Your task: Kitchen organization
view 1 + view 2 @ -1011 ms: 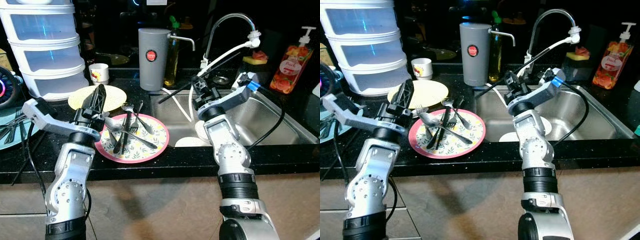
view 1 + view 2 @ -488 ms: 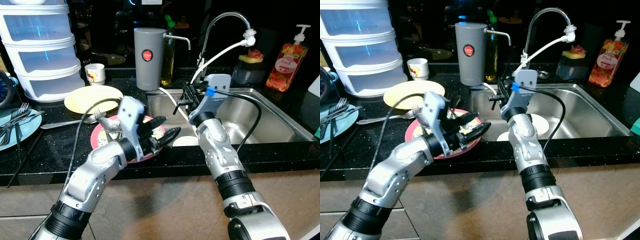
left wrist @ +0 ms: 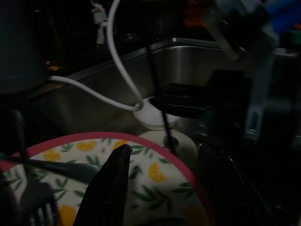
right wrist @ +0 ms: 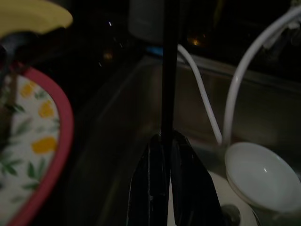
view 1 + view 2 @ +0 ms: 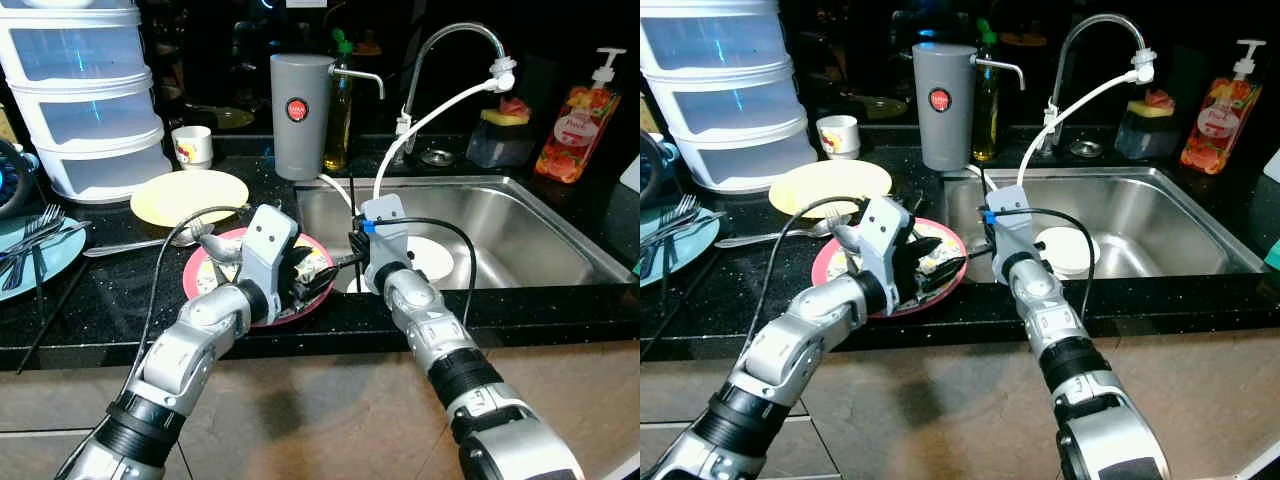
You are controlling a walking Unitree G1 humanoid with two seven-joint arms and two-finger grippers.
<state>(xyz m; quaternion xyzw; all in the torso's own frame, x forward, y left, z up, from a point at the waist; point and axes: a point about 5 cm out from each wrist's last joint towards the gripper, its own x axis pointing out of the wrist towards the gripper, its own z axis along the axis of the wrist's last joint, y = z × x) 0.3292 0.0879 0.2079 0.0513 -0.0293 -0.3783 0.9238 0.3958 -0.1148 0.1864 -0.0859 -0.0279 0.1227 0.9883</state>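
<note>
Black speckled counter (image 5: 90,300): we judge cutlery sorting underway. Our right gripper (image 4: 165,155) pinches a thin black chopstick (image 4: 168,70) by the steel sink's (image 5: 540,235) left edge; left gripper (image 5: 318,282), jaw state unclear, hovers over the red-rimmed floral plate (image 5: 945,240). Next, set the stick down.

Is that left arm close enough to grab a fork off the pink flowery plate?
Probably yes. The left gripper hovers right over the pink-rimmed plate, with cutlery lying beside its fingers and nothing between them.
</note>
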